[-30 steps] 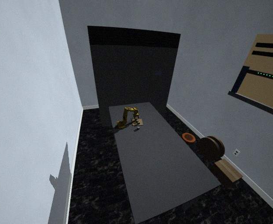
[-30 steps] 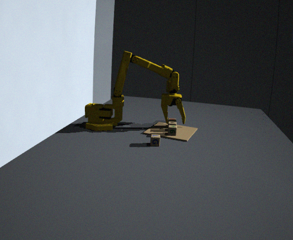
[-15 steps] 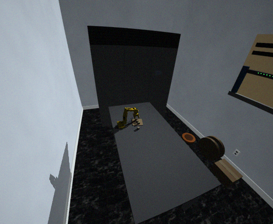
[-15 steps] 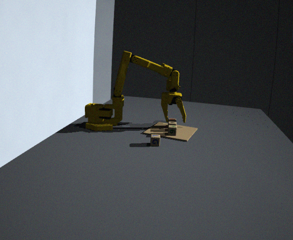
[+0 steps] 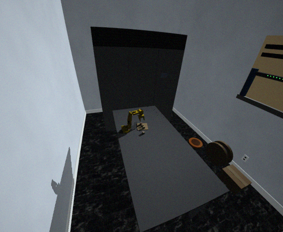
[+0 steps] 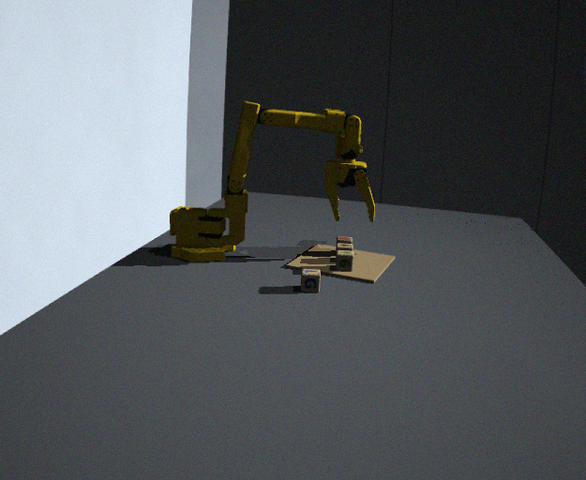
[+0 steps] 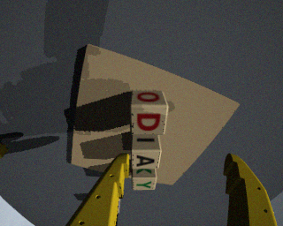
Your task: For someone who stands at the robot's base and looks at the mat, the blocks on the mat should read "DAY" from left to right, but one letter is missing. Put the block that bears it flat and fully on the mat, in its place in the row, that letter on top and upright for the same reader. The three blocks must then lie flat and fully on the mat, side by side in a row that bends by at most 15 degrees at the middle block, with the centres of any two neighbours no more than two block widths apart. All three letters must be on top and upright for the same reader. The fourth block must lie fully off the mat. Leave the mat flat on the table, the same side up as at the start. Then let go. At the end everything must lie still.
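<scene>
A: Hovering above the mat (image 6: 372, 265), my gripper (image 6: 355, 217) is spread and holds nothing, so the row lies undisturbed.

B: Where is the D block (image 7: 149, 121)?

A: Flat on the mat, touching A (image 7: 145, 161), then Y (image 7: 144, 184). The fourth block (image 6: 310, 282) sits off the mat, as required.

Bare windowless room, pale walls, dark mottled floor (image 5: 98, 174), long grey table (image 5: 166, 174) (small yellow arm (image 5: 131, 119) at its far end), wall outlet (image 5: 245, 157), panel with green lights (image 5: 273, 77), a lab or test space.
</scene>
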